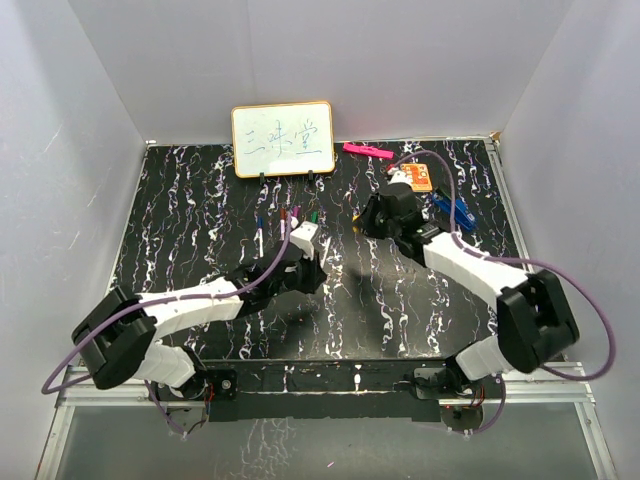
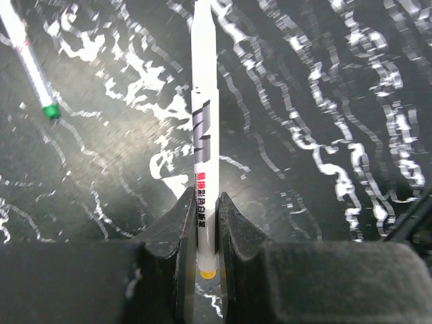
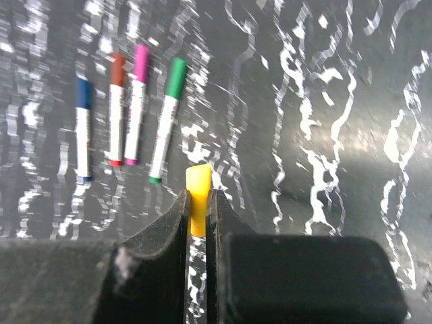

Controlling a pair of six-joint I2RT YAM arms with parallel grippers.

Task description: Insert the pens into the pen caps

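My left gripper is shut on a white pen near its yellow end, and the barrel points away over the table. A second pen with a green end lies at the upper left of the left wrist view. My right gripper is shut on a yellow pen cap, whose top sticks out past the fingertips. To its left on the table lie capped pens in a row: blue, red-brown, pink and green. From above, this row lies just behind the left gripper.
A small whiteboard stands at the back of the black marbled table. A pink highlighter, an orange object and a blue clip lie at the back right. White walls close in three sides.
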